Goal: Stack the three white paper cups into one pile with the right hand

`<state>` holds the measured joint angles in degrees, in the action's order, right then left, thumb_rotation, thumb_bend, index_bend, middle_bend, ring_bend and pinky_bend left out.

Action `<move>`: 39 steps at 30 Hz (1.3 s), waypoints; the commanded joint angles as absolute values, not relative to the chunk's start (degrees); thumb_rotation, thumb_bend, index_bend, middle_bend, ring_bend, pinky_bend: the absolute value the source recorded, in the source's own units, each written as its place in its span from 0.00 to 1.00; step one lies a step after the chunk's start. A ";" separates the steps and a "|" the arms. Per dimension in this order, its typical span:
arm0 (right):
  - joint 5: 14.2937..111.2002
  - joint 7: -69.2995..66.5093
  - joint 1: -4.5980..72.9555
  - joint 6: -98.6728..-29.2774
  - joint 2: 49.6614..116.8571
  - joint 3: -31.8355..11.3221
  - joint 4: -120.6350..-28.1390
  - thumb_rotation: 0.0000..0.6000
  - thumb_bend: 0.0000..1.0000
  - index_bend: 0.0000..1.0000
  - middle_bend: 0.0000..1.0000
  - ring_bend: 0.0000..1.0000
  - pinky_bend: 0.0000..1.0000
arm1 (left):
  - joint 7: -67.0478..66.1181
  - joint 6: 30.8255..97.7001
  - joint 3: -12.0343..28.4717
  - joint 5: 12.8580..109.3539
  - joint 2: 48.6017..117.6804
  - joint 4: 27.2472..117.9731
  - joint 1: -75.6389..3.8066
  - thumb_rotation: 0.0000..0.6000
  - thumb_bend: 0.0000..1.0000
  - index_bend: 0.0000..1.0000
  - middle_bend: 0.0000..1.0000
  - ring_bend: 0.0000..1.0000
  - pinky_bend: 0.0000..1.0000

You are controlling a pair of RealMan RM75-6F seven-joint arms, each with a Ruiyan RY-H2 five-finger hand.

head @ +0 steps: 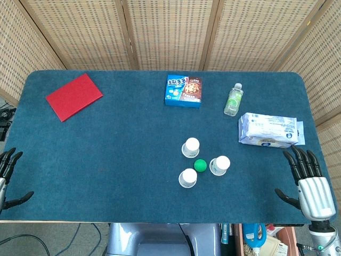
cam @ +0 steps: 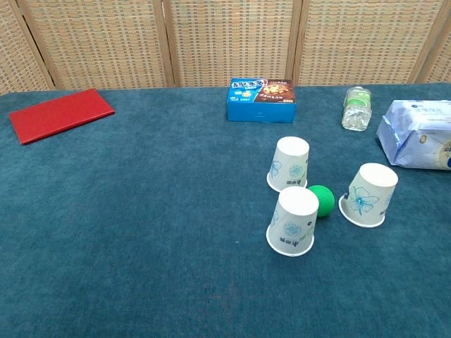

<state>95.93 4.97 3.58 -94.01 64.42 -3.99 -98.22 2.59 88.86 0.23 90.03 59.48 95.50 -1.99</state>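
Table [head: 106, 160] is lying under blue cloth, with wicker screens [head: 170, 32] standing behind it.

Red pad [head: 73, 96] is sitting flat at the far left. Tissue pack [head: 270, 130] is lying at the right edge. Cookie box [head: 184, 90] is sitting at far centre, and a small bottle [head: 233, 100] is lying on its side between box and pack.

Right hand [head: 309, 184] is hovering above the near right corner, fingers spread, holding nothing, well apart from the cups. Left hand [head: 8, 176] is showing only partly at the near left edge, fingers apart, nothing in it. Neither hand is showing in the chest view.

Three cups are standing upside down, unstacked, right of centre: far cup [head: 191, 148], right cup [head: 219, 165], near cup [head: 188, 178]. They are forming a loose triangle, none touching another.

Green ball [head: 200, 165] is sitting between the cups; in the chest view it is just beside the near cup.
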 commanded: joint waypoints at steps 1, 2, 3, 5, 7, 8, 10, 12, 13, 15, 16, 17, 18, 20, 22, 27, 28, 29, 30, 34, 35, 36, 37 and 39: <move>95.64 6.04 3.38 -93.87 64.57 -3.97 -98.52 1.00 0.00 0.00 0.00 0.00 0.00 | 2.73 88.89 0.31 90.07 59.32 95.59 -2.04 1.00 0.15 0.00 0.00 0.00 0.00; 95.63 6.21 3.37 -93.80 64.59 -3.94 -98.54 1.00 0.00 0.00 0.00 0.00 0.00 | 2.74 88.91 0.31 90.08 59.31 95.63 -2.03 1.00 0.15 0.00 0.00 0.00 0.00; 95.62 6.40 3.40 -93.62 64.62 -3.87 -98.54 1.00 0.00 0.00 0.00 0.00 0.00 | 2.77 88.92 0.29 90.03 59.29 95.67 -1.99 1.00 0.15 0.00 0.00 0.00 0.00; 95.63 6.53 3.53 -93.23 64.64 -3.76 -98.48 1.00 0.00 0.00 0.00 0.00 0.00 | 2.78 88.91 0.25 89.97 59.23 95.74 -1.93 1.00 0.15 0.00 0.00 0.00 0.00; 95.66 6.47 3.91 -92.31 64.61 -3.60 -98.37 1.00 0.00 0.00 0.00 0.00 0.00 | 2.89 89.02 0.27 89.85 59.17 95.90 -1.83 1.00 0.15 0.00 0.00 0.00 0.00; 95.70 5.81 4.59 -90.97 64.59 -3.43 -98.43 1.00 0.00 0.00 0.00 0.00 0.00 | 2.93 89.15 0.30 89.83 59.14 95.93 -1.76 1.00 0.15 0.00 0.00 0.00 0.00; 96.17 4.50 6.07 -88.92 64.63 -3.51 -98.10 1.00 0.00 0.00 0.00 0.00 0.00 | 2.81 89.31 0.43 89.82 59.16 95.96 -1.77 1.00 0.15 0.00 0.00 0.00 0.00; 97.02 1.86 8.84 -85.07 64.68 -3.56 -97.38 1.00 0.00 0.00 0.00 0.00 0.00 | 2.53 89.14 0.63 89.59 59.28 95.98 -1.92 1.00 0.15 0.00 0.00 0.00 0.00; 97.09 0.10 10.23 -82.84 64.60 -3.48 -97.37 1.00 0.00 0.01 0.00 0.00 0.00 | 2.31 88.94 0.71 89.42 59.37 95.97 -2.03 1.00 0.15 0.00 0.00 0.00 0.00; 96.37 -4.65 13.73 -76.79 63.97 -3.42 -97.89 1.00 0.00 0.03 0.02 0.00 0.00 | 1.59 88.20 0.92 88.84 59.61 95.98 -2.39 1.00 0.15 0.00 0.00 0.00 0.00; 95.59 -7.04 15.97 -73.05 63.71 -3.68 -98.04 1.00 0.00 0.05 0.04 0.00 0.00 | 0.99 87.80 1.09 88.46 59.77 96.12 -2.60 1.00 0.15 0.00 0.00 0.00 0.00; 95.01 -8.15 17.37 -70.81 63.73 -3.96 -97.91 1.00 0.00 0.06 0.05 0.00 0.00 | 0.58 87.56 1.19 88.21 59.89 96.25 -2.73 1.00 0.15 0.00 0.00 0.00 0.00; 94.10 -9.03 19.27 -67.84 64.07 -4.43 -97.36 1.00 0.00 0.07 0.06 0.00 0.00 | 0.01 87.22 1.31 87.85 60.07 96.43 -2.89 1.00 0.15 0.00 0.00 0.00 0.00; 92.80 -9.13 21.44 -64.32 64.90 -4.97 -96.42 1.00 0.00 0.09 0.08 0.00 0.03 | -0.74 86.81 1.45 87.46 60.30 96.63 -3.10 1.00 0.15 0.00 0.00 0.00 0.00; 91.22 -8.82 23.59 -60.89 66.36 -5.61 -95.29 1.00 0.00 0.09 0.10 0.00 0.08 | -1.43 86.31 1.62 86.86 60.56 96.61 -3.30 1.00 0.15 0.00 0.00 0.00 0.00; 87.01 -7.82 27.80 -54.50 70.16 -7.02 -92.72 1.00 0.00 0.13 0.14 0.02 0.15 | -2.30 84.70 2.19 84.82 61.20 95.88 -3.93 1.00 0.15 0.00 0.00 0.00 0.00; 85.99 -7.25 28.62 -53.46 71.07 -7.42 -91.97 1.00 0.00 0.14 0.16 0.03 0.17 | -2.34 84.42 2.29 84.51 61.31 95.69 -4.05 1.00 0.15 0.00 0.00 0.00 0.00; 85.32 -6.83 29.10 -52.90 71.72 -7.67 -91.42 1.00 0.01 0.15 0.17 0.05 0.19 | -2.37 84.33 2.34 84.42 61.36 95.63 -4.12 1.00 0.15 0.00 0.00 0.00 0.00; 84.35 -6.23 29.70 -52.21 72.67 -7.97 -90.66 1.00 0.03 0.15 0.19 0.06 0.21 | -2.42 84.33 2.40 84.39 61.42 95.59 -4.17 1.00 0.15 0.00 0.00 0.00 0.00; 81.25 -5.33 31.77 -49.33 75.56 -8.64 -88.38 1.00 0.11 0.20 0.27 0.14 0.29 | -2.66 84.62 2.55 84.32 61.60 95.61 -4.15 1.00 0.15 0.00 0.00 0.00 0.00; 80.73 -5.13 32.12 -48.96 76.12 -8.78 -87.95 1.00 0.13 0.22 0.28 0.16 0.30 | -2.71 84.61 2.58 84.23 61.64 95.64 -4.15 1.00 0.15 0.00 0.00 0.00 0.00; 80.08 -4.73 32.52 -48.66 76.85 -8.94 -87.37 1.00 0.17 0.25 0.30 0.18 0.33 | -2.85 84.57 2.61 84.10 61.69 95.67 -4.17 1.00 0.15 0.00 0.00 0.00 0.00; 79.69 -4.38 32.74 -48.56 77.32 -9.02 -86.98 1.00 0.19 0.27 0.32 0.20 0.34 | -2.97 84.54 2.61 84.06 61.72 95.68 -4.18 1.00 0.15 0.00 0.00 0.00 0.00; 78.76 -3.29 33.14 -48.54 78.36 -9.18 -85.97 1.00 0.22 0.28 0.35 0.22 0.36 | -3.20 84.53 2.57 84.04 61.83 95.61 -4.19 1.00 0.15 0.00 0.00 0.00 0.00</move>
